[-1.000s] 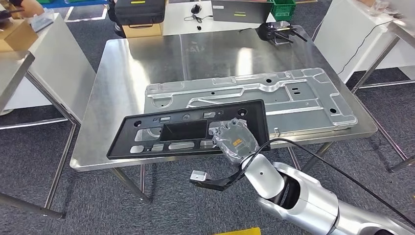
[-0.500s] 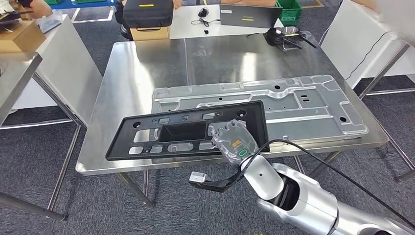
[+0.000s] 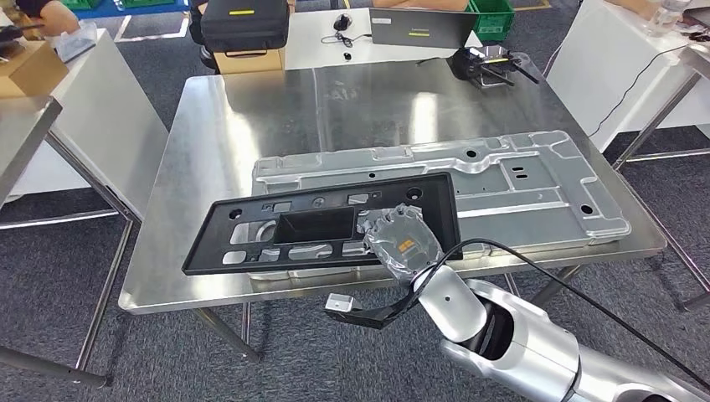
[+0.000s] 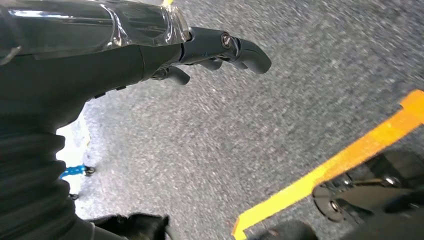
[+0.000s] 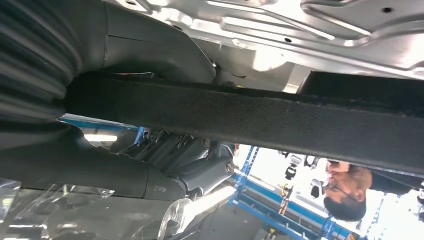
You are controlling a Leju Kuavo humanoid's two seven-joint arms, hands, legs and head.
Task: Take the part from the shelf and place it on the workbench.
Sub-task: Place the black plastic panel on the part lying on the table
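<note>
The robot's right arm [image 3: 511, 335], silver with a black cable looping over it, reaches up from the lower right toward the near edge of a steel workbench [image 3: 226, 126]. Its right hand [image 3: 403, 243], wrapped in clear plastic, grips the near right end of the part [image 3: 322, 229], a long black plastic panel with rectangular cut-outs. In the right wrist view the thick thumb [image 5: 165, 47] lies along one face of the panel's edge and the lighter fingers [image 5: 190, 160] curl against the other face, so the hand is clamped on it. The part is tilted slightly, its left end lower, over the near edge of the workbench; whether it is touching the surface cannot be told.

Just behind the part, and partly covered by it, a large stamped metal plate [image 3: 519, 180] lies flat, stretching toward the right edge of the workbench. At the far right corner sits a small black device [image 3: 486, 63] with thin rods.

The left hand [image 4: 215, 50], also covered in clear plastic, hangs over grey carpet [image 4: 280, 125] beside a yellow floor line [image 4: 325, 175]. Its dark fingers are loosely curled and hold nothing.

Beyond the workbench stand a black case [image 3: 243, 21] on a cardboard box [image 3: 247, 59], a white table [image 3: 318, 38] with a dark laptop [image 3: 417, 29] and a green crate [image 3: 490, 17]. Another white table [image 3: 603, 59] is on the right, and a cardboard box [image 3: 33, 67] rests on a table at the left. A person [image 5: 345, 195] is visible in the right wrist view.
</note>
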